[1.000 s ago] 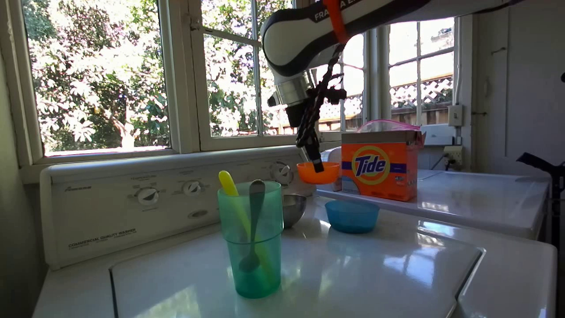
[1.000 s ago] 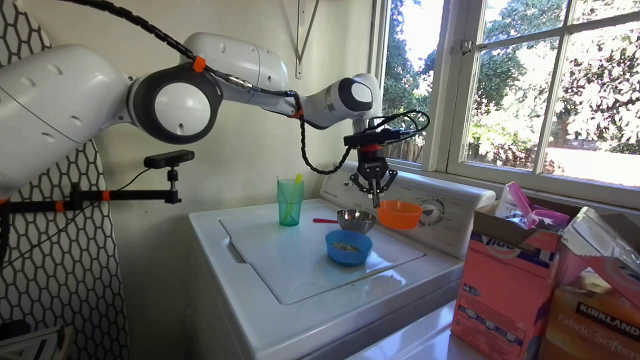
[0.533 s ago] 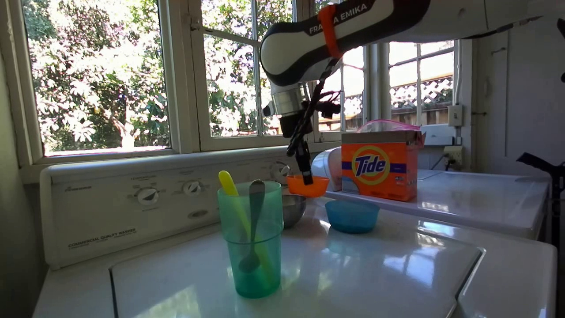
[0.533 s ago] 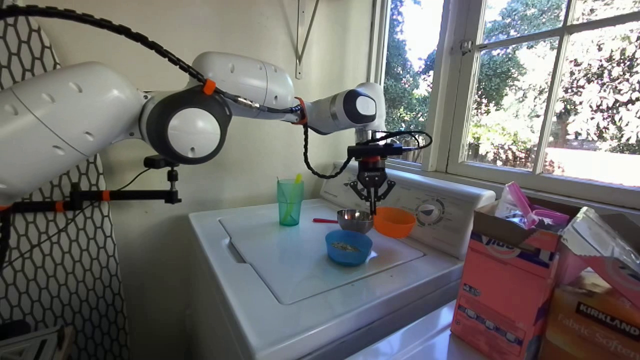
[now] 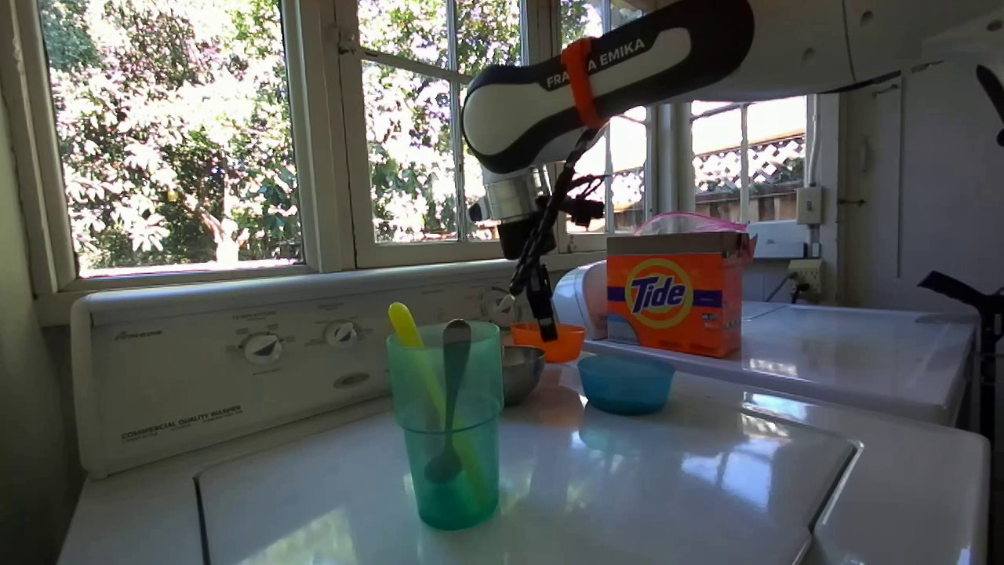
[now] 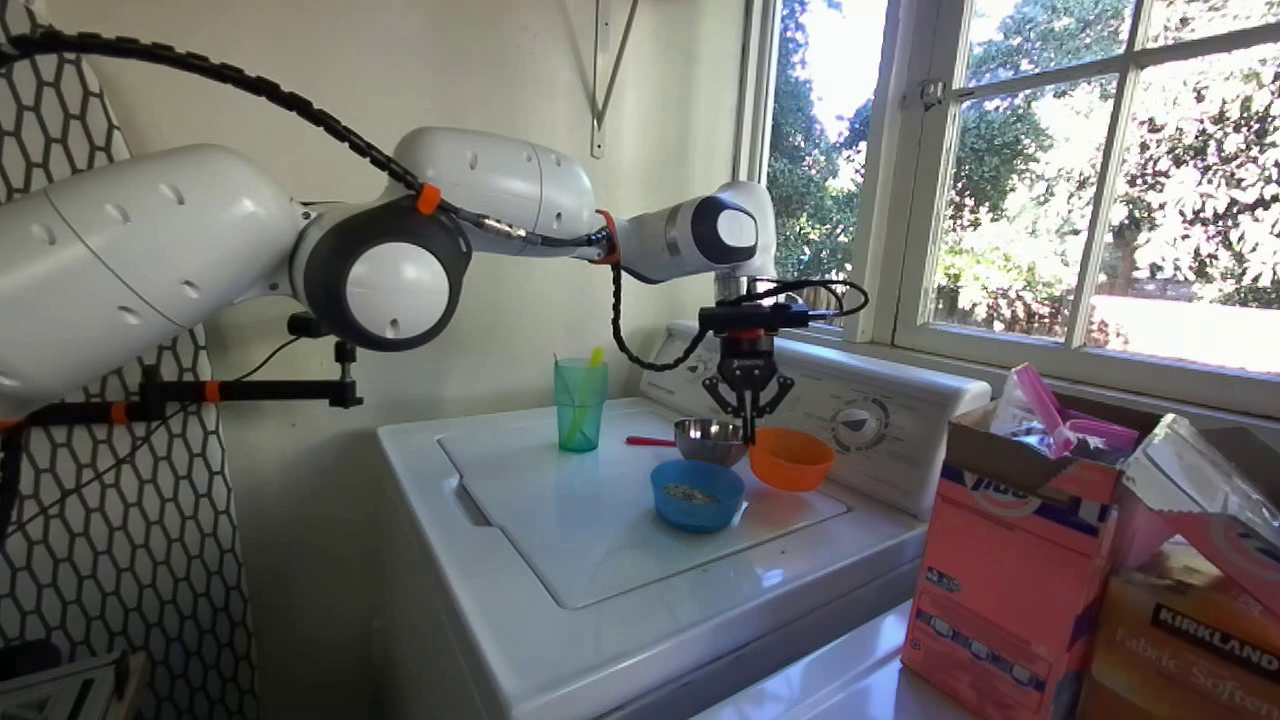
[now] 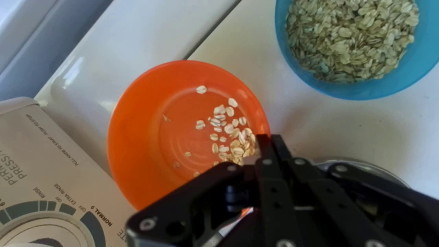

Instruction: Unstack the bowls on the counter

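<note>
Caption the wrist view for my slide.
Black gripper pinching a round orange plastic bowl by its rim, pale oat flakes inside.

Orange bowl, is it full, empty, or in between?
In between, nearer empty: in the wrist view, scattered oat flakes lie in the orange bowl, much of its bottom bare.

Three bowls [image 5: 626, 388], one cup [image 5: 420, 441], three knobs [image 5: 263, 348], one Tide box [image 5: 659, 295].

Window frames [image 5: 321, 141], in both exterior views: pale-painted, multi-paned, a latch [image 6: 932, 94] on one. Beyond — sunlit foliage [image 5: 172, 149] and a lattice-topped fence [image 5: 773, 166]. Wall [image 6: 480, 60], in an exterior view: cream, carries a shelf bracket [image 6: 598, 140]. Board [image 6: 150, 600]: hexagon-patterned, appears before that wall. Light switch [image 5: 809, 205]: sits above an electrical outlet [image 5: 805, 273]. Light — strong daylight from outside, shaded interior.
</note>
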Tool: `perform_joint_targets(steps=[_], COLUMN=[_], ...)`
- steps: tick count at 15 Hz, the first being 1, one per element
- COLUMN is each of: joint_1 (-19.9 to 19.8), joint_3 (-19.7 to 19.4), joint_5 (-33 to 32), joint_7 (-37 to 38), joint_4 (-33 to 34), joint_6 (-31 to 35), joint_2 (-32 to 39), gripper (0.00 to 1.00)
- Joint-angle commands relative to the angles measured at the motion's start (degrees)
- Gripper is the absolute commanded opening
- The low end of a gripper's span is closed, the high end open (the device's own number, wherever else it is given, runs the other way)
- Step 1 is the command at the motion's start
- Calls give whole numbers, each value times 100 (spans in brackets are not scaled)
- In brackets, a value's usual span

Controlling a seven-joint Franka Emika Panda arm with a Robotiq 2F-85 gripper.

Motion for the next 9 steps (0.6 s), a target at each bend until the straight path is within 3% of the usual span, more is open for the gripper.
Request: perform_joint_targets(steps=[1,6,9], joint_1=[36,16,14], joint_3=[-68,-46,-42], joint_5=[-21,31,36], joint_7=[-26,-79,-84], joint_4=[382,448,480], joint_6=[-313,-328,-343], joint_2=[256,312,332], gripper=[1,1,36])
